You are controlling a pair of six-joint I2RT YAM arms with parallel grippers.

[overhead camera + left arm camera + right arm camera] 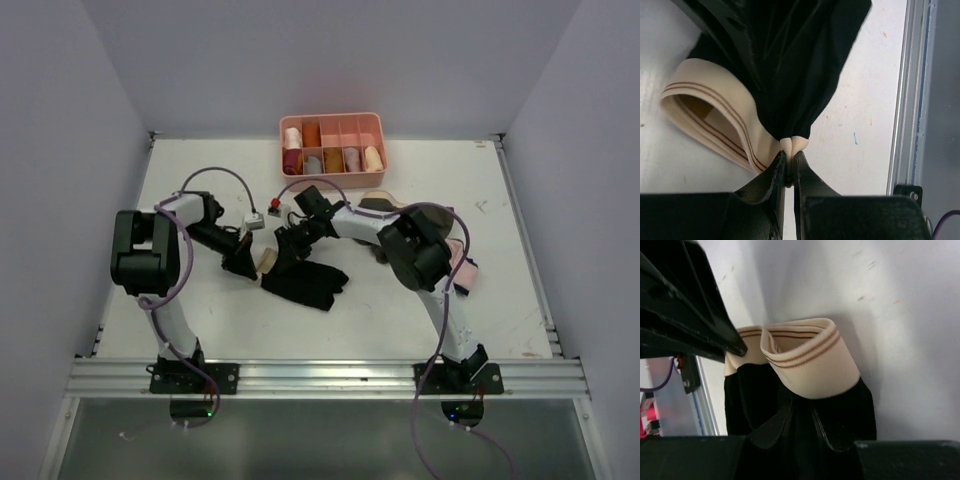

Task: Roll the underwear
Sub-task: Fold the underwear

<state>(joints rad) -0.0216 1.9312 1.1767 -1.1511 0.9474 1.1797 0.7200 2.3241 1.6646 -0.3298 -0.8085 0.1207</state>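
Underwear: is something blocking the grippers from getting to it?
No, nothing visible is in the way. The left gripper pinches the underwear by its waistband. The right gripper is right against the underwear too, though whether it grips cannot be told.

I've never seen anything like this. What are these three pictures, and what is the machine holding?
Two robot arms, bolted to a table, each end in a two-finger gripper. The wide picture looks down from above; the other two come from a camera on each wrist. On the table lie black underwear with a beige waistband, a pink tray of rolled cloths, and other garments under the right arm. The left gripper pinches the waistband. The right gripper sits at the black cloth; whether it grips, I cannot tell.
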